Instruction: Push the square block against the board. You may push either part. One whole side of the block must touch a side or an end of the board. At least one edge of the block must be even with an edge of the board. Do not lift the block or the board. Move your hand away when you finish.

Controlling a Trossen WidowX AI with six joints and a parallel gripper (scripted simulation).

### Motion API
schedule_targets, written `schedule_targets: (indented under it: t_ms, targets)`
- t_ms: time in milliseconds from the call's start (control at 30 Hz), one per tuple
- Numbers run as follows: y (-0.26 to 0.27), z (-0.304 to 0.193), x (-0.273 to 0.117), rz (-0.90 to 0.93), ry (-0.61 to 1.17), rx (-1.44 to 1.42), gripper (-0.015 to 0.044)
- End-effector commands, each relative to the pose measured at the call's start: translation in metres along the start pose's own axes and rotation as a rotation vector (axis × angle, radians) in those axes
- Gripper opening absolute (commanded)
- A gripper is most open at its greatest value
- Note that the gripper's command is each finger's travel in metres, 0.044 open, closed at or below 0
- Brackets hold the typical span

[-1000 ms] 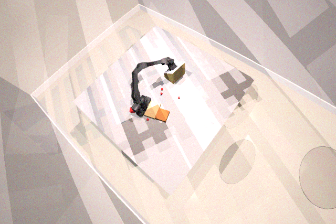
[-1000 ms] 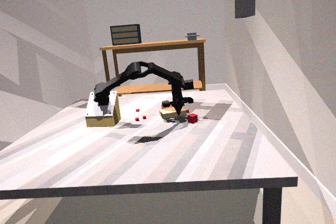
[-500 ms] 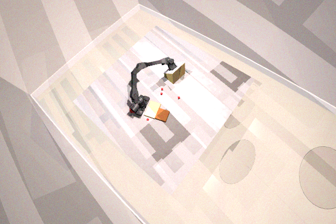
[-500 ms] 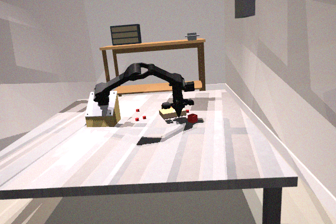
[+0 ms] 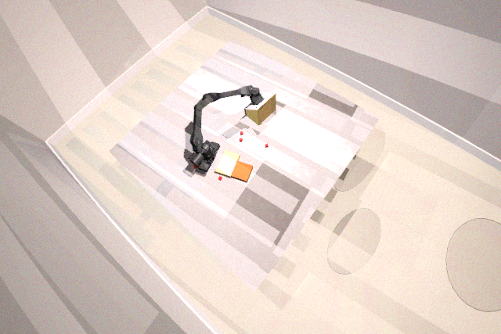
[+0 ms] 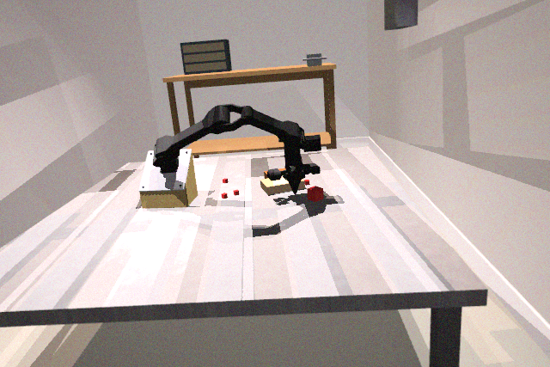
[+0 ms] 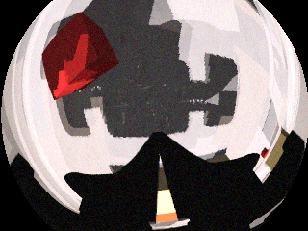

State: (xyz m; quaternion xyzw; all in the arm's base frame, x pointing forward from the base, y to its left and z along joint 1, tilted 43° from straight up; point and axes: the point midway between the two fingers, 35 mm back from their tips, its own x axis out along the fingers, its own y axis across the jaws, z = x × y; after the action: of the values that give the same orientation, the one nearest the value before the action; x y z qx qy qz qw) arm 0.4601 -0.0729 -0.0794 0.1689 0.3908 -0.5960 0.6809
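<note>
Pincer (image 5: 197, 159) (image 6: 295, 189) (image 7: 158, 137): clenched, nothing between the fingers; pointed down near the board, on the side facing away from the block. Closed form suited to nudging rather than gripping, lifting being ruled out. Contact with the board, or a slight gap: impossible to tell.

Large red cube (image 5: 196, 167) (image 6: 315, 192) (image 7: 82, 58): beside the pincer, mostly hidden from above; no evident part in the job.

Board (image 5: 227, 163) (image 6: 278, 186) (image 7: 164, 202): pale yellow, flat on the tabletop (image 5: 279, 195) (image 6: 222, 265), between pincer and block; so placed, probably the part for pushing.

Small red cube (image 5: 220, 178) (image 6: 307, 182): just outside the board's lower edge in the top view; a possible snag for a sideways push.

Square block (image 5: 242, 171) (image 6: 265, 174) (image 7: 166, 218): orange, flat, one side apparently against the board's long side. Lower edges seemingly in line, the likely purpose of the arrangement; a fine gap or small offset too small to rule out.

Three small red cubes (image 5: 241, 139) (image 6: 224, 195): loose, apart from the pair.

Wooden mount (image 5: 264, 111) (image 6: 191, 180): support for the arm's base. Likely remaining work: a check of fit, then withdrawal clear of both parts, without a parting knock.
</note>
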Motion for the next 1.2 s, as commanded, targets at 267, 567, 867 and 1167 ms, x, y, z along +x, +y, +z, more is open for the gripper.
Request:
schedule_targets:
  t_ms: [267, 567, 867, 1167]
  targets:
    - [0.000, 0.002, -0.056, 0.005, -0.003, 0.001, 0.0000]
    - [-0.002, -0.027, -0.058, 0.015, -0.004, -0.168, 0.0000]
    - [-0.012, -0.075, -0.059, 0.022, 0.010, -0.465, 0.0000]
    - [-0.028, -0.120, -0.059, 0.026, 0.015, -0.762, 0.0000]
